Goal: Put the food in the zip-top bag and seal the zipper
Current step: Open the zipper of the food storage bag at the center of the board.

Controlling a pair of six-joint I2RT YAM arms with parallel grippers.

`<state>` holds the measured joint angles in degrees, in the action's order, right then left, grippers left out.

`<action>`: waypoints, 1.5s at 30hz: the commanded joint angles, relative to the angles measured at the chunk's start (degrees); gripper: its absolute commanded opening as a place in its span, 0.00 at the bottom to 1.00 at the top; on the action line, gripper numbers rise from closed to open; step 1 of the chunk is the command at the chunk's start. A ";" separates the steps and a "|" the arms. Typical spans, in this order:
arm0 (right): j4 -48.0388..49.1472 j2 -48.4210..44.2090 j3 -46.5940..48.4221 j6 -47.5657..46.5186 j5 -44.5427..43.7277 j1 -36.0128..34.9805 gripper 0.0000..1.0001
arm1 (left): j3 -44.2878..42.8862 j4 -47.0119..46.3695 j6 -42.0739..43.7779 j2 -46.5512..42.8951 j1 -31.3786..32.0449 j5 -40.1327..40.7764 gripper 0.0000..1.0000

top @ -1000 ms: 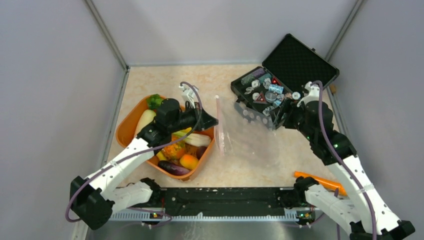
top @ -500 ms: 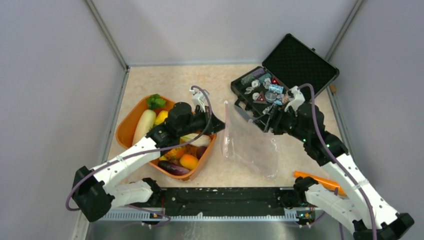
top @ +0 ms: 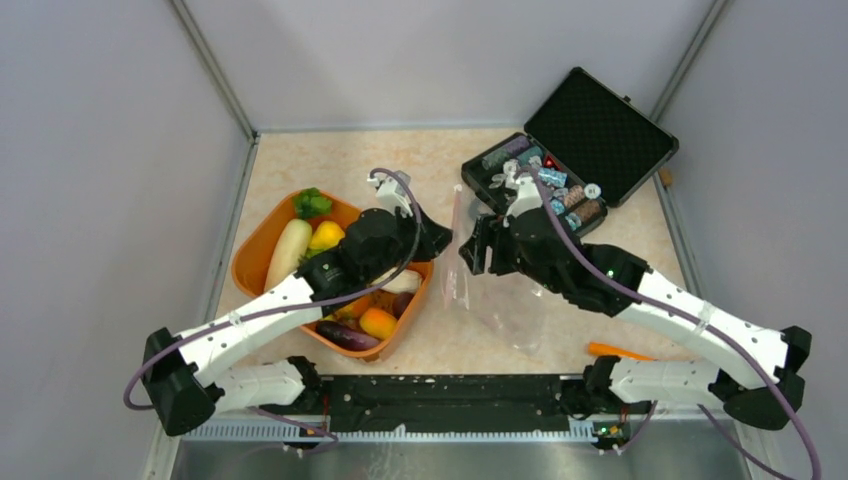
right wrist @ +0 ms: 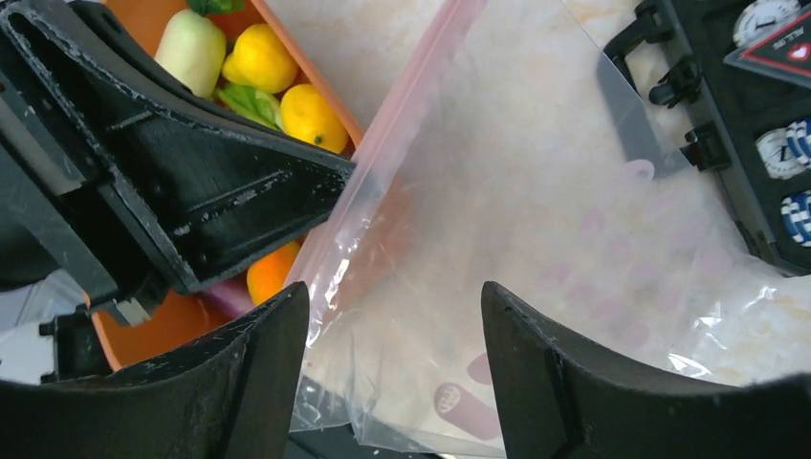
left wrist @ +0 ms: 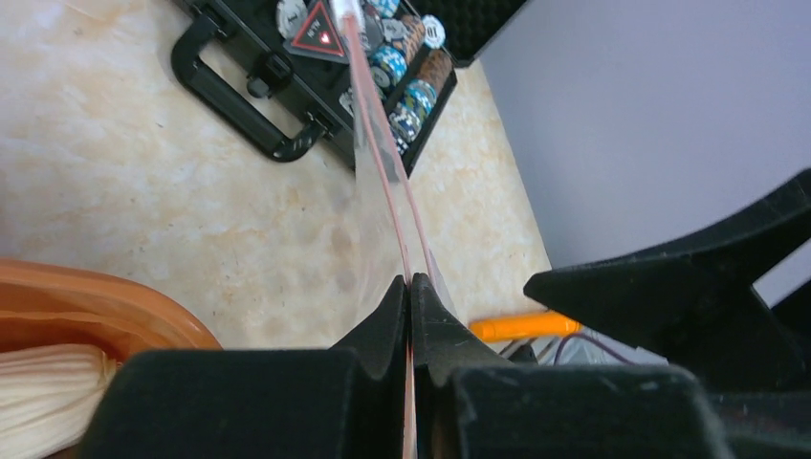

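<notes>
Pinching left gripper (left wrist: pixel 409 292): its fingers are pressing flat together on the zipper (left wrist: pixel 378 164), clamping the pinkish strip near the middle of the tabletop, just beside the right rim of the orange tub (top: pixel 262 240).
Right gripper (right wrist: pixel 394 292): it is hovering over the zip-top bag (right wrist: pixel 536 191) with jaws wide apart, holding nothing, close to the left gripper.
Zip-top bag: it is lying between the tub and the black case (top: pixel 590 130) in the far right corner; the mouth edge is standing up on the left while the clear body is draping toward the right edge, and it is looking empty.
Food: lemons (top: pixel 325 237), a white radish (top: pixel 287 252) and an eggplant (top: pixel 345 337) are sitting in the tub by the left edge, none in the bag.
Risk, mouth: the left fingers may be clamping both lips, so the mouth would not be opening unless the right gripper is catching one layer alone.
Risk, slip: the slick film could be sliding out of the narrow pinch under a hard pull.
Risk, snag: the bag's far end is lying near the case handle (left wrist: pixel 230 100) and could be catching there.
</notes>
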<state>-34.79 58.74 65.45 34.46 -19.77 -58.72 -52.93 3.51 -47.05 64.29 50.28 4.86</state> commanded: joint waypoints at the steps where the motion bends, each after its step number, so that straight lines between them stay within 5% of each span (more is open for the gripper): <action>1: -7.00 7.05 8.86 0.08 -15.04 -6.01 0.65 | -4.50 2.65 -2.01 1.10 1.22 7.52 0.00; 20: -9.31 17.85 15.36 3.72 -27.59 -15.09 0.65 | -5.39 6.06 -3.95 -1.02 1.93 11.02 0.00; 38: -4.17 10.93 8.31 3.34 -27.59 -13.58 0.21 | -3.31 4.61 -1.52 -3.48 2.27 9.12 0.00; 45: -3.55 10.98 8.76 1.22 -24.90 -10.93 0.24 | -5.47 4.14 1.32 -1.21 6.60 8.69 0.00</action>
<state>-40.32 70.37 73.56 37.50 -45.91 -70.89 -56.16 10.37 -48.51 62.43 54.37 13.96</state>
